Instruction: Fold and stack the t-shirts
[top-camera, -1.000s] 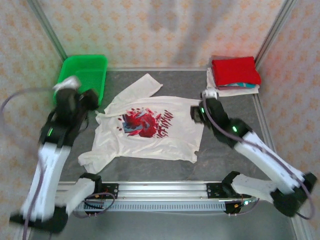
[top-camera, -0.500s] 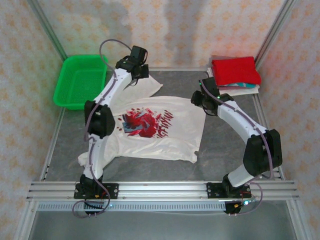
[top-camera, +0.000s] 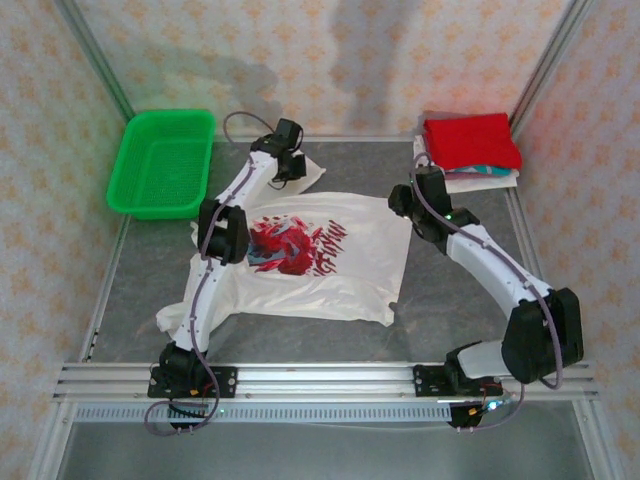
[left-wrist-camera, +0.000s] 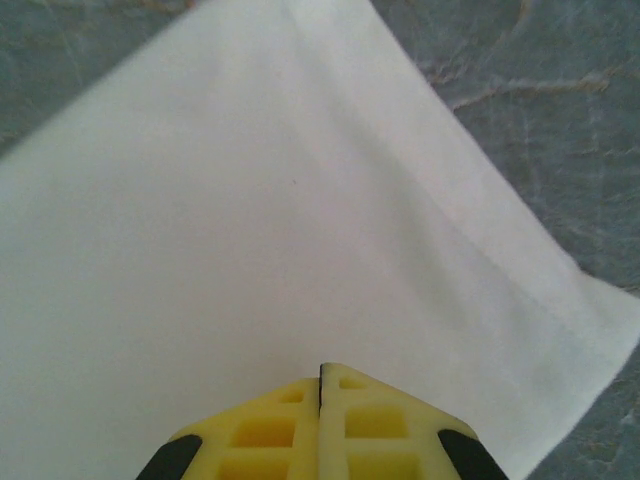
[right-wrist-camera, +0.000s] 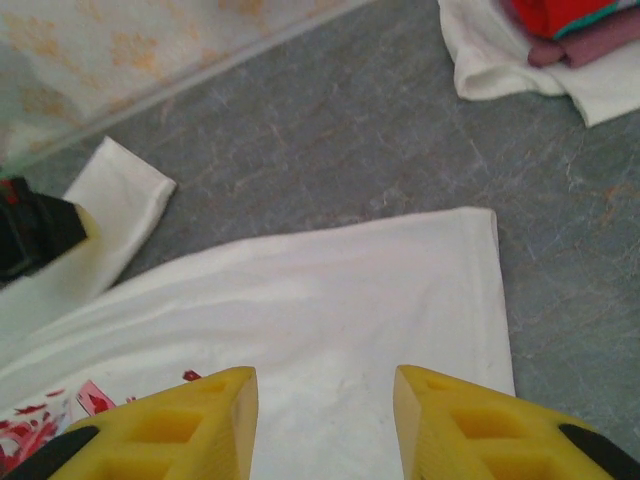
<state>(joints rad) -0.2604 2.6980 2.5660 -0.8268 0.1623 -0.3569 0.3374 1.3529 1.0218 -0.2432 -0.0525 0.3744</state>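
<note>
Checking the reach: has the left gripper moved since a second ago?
Yes. The left gripper went right and back, from beside the green basket to the cream t-shirt's far sleeve.

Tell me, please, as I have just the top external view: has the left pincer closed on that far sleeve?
Observer: The left wrist view shows the left pincer shut, fingers pressed together with their tips at the sleeve; whether cloth is pinched between them I cannot tell.
Operator: Thank you. How does the right one stand?
Observer: The right wrist view shows the right pincer open, a clear gap between its fingers, above the t-shirt near its hem corner.
</note>
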